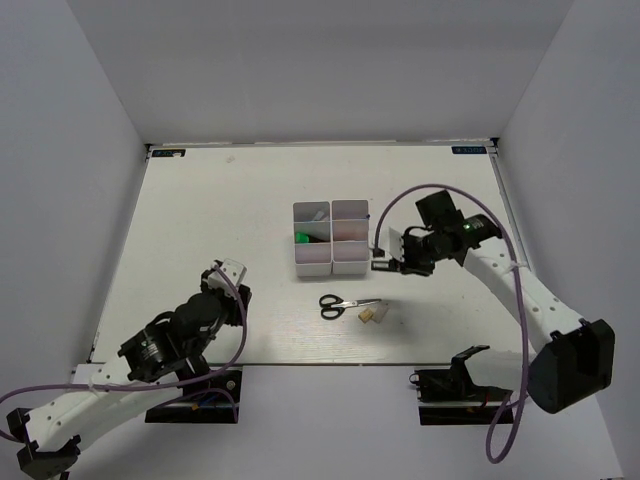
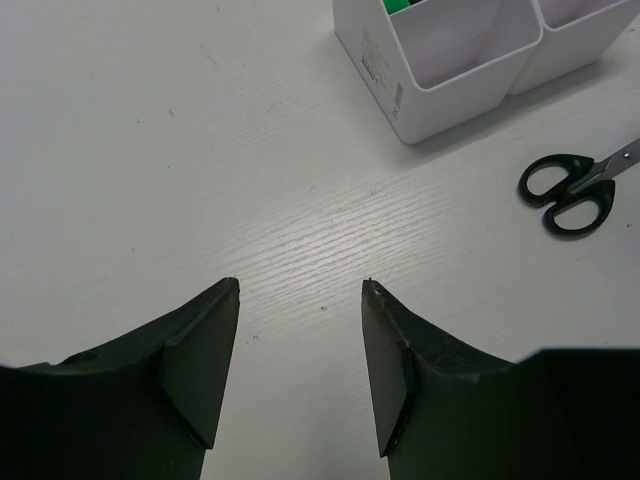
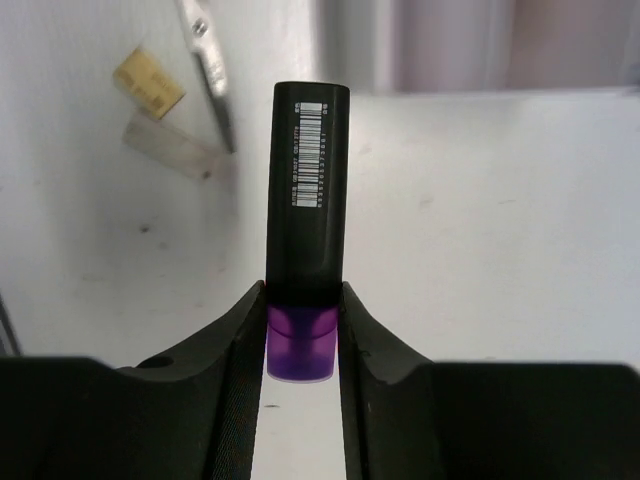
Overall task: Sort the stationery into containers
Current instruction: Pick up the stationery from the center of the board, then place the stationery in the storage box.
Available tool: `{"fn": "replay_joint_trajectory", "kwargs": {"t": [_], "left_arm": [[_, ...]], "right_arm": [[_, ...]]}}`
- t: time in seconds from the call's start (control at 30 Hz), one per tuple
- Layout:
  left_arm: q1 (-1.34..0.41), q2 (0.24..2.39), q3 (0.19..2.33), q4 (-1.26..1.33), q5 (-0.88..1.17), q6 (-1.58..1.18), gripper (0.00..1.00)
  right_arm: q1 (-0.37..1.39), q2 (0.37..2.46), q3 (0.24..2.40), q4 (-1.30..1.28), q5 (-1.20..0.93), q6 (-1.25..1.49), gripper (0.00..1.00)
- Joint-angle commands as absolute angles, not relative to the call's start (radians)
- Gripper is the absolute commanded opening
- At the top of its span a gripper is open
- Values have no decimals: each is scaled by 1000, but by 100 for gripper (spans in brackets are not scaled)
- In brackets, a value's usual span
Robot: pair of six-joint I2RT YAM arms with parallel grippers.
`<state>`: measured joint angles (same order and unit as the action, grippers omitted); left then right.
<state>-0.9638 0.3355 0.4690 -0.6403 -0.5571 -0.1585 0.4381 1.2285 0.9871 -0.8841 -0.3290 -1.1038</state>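
Note:
My right gripper [image 1: 388, 264] [image 3: 300, 300] is shut on the purple marker [image 3: 308, 200]. The marker has a black barrel with a barcode, and its purple cap sits between the pads. The gripper holds it above the table, just right of the white bins [image 1: 312, 266]. A green-capped marker [image 1: 302, 238] lies in a left bin. Black-handled scissors [image 1: 335, 305] lie in front of the bins. A tan eraser [image 1: 366, 316] and a grey eraser [image 1: 381, 313] lie right of them. My left gripper [image 1: 225, 275] [image 2: 300, 285] is open and empty over bare table.
The left wrist view shows a bin's corner [image 2: 400, 100] and the scissors' handles [image 2: 568, 190] at upper right. The right wrist view shows the tan eraser [image 3: 148, 82], the grey eraser [image 3: 170, 150], a scissor blade [image 3: 212, 80] and a bin wall [image 3: 450, 45]. White walls enclose the table.

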Motion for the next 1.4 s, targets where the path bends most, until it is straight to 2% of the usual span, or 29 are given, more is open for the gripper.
{"fn": "replay_joint_trajectory", "kwargs": {"t": [0.0,0.3,0.47,0.67,0.93,1.37], "left_arm": [[-966,311,459,-660,-520,-164,62],[-963,409,471,-680,-433,-157,62],[-966,410,469,-683,-440,-158,62],[-965,374,465,-680,-460,-156,62],[-965,359,468,-686,-460,-153,62],[-965,319,465,-689,-454,-150,62]], "right_arm": [[477,1219,1156,-1075,-347,-1164,0],[684,1440,1391,-836,44,-1175,0],[806,1560,1523,-701,167,-1273,0],[929,1676,1571,-712,284,-1364,0],[1020,1765,1578,-676,460,-1505,0],[1066,1950,1709,-646,745,-1496,0]]}}
